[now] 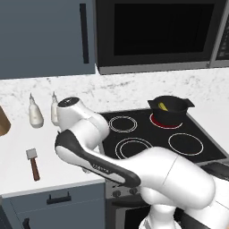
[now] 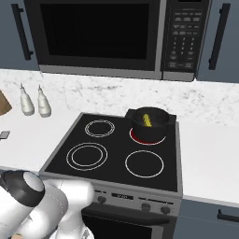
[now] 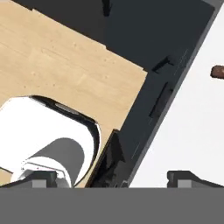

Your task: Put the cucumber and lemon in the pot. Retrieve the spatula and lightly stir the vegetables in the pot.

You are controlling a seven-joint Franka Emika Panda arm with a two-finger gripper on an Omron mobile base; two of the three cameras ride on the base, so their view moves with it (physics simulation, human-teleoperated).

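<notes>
A: Where's the pot?
B: On the far right burner of the stove, a yellow-green cucumber inside. The right base view looks deeper in; the lemon may be hidden there, I can't tell.
A: And the spatula?
B: Lying on the white surface left of the stove, near the front edge, bottles behind it. The left base view shows it whole.
A: The end effector?
B: In the hand view its tips stand wide apart, holding nothing, above the surface's edge and wooden floor.

White counter bears the spatula and two bottles; the stove carries the pot, seemingly on a glowing burner.
</notes>
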